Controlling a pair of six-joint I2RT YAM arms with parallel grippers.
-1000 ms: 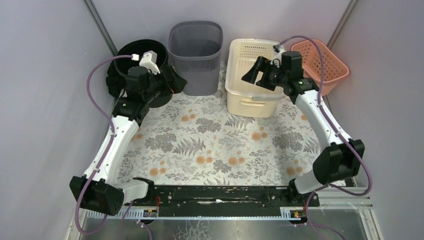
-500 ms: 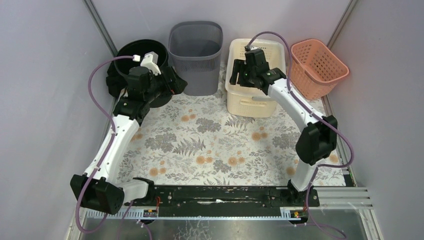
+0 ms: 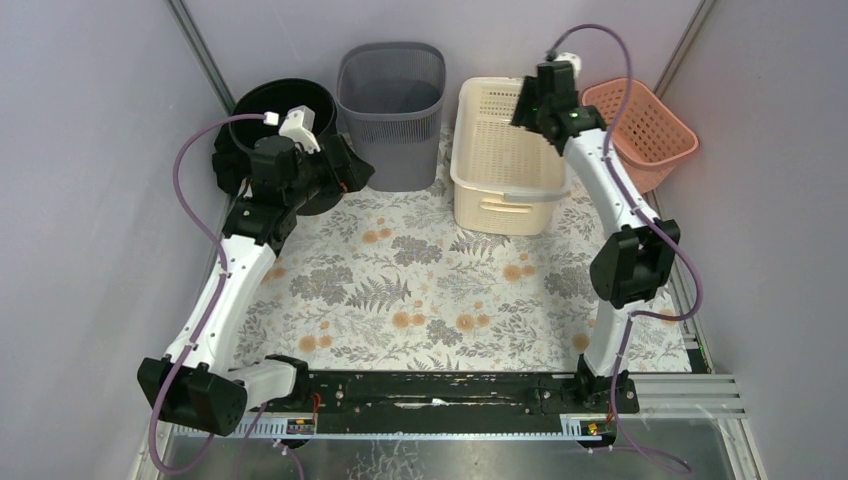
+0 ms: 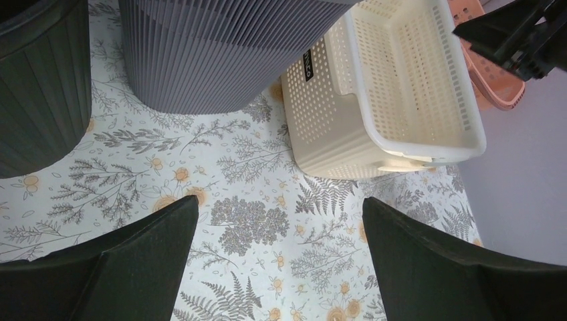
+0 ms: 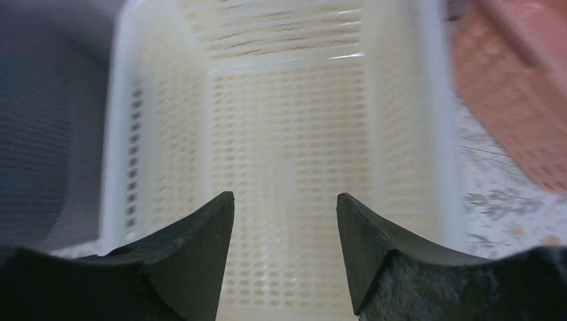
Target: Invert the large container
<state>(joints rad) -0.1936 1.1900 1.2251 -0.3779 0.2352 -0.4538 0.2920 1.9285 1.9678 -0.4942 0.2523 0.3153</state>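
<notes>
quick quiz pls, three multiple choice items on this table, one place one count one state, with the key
1. What stands between the black round plastic bin and the cream perforated plastic basket?
A) grey ribbed plastic bin
B) a red bucket
C) nothing

2. How many containers stand on the floral mat?
A) two
B) four
C) six

3. How does the cream basket sit?
A) upside down
B) on its side
C) upright, opening upward

Key: 1 A, the top view shows it in the gap; 2 B, those three plus the salmon perforated plastic basket; 3 C, its mesh floor is visible from above.
</notes>
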